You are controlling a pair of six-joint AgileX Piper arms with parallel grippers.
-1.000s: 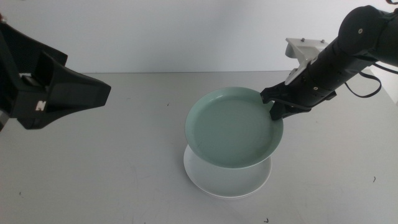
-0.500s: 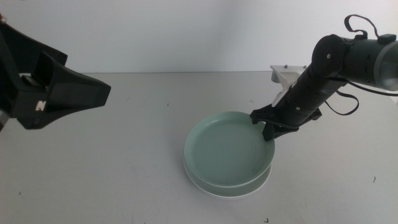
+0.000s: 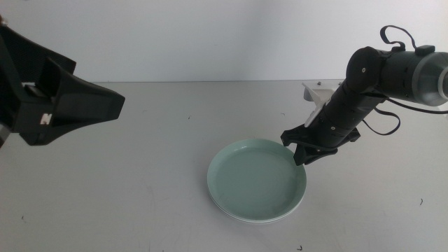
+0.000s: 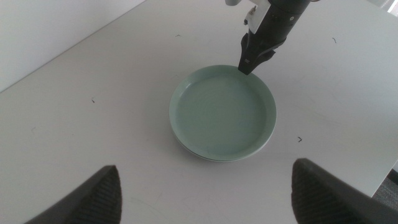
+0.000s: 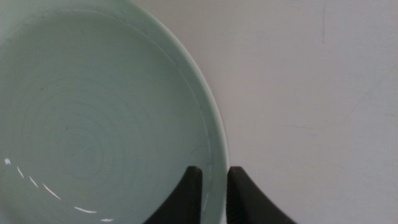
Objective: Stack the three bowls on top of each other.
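The left gripper (image 3: 105, 105) waited raised at the left, jaws spread wide. The mint green bowl (image 3: 257, 179) sat nested on the white bowl (image 3: 225, 210) at bench (image 3: 140, 182) centre. The right gripper (image 3: 297, 147) was releasing the green bowl's far-right rim, jaws narrow.

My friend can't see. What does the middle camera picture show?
A mint green bowl sits on top of a white bowl whose edge peeks out underneath, on a grey table. The right tool is releasing the green bowl's far right rim. The left tool waits raised at the picture's left.
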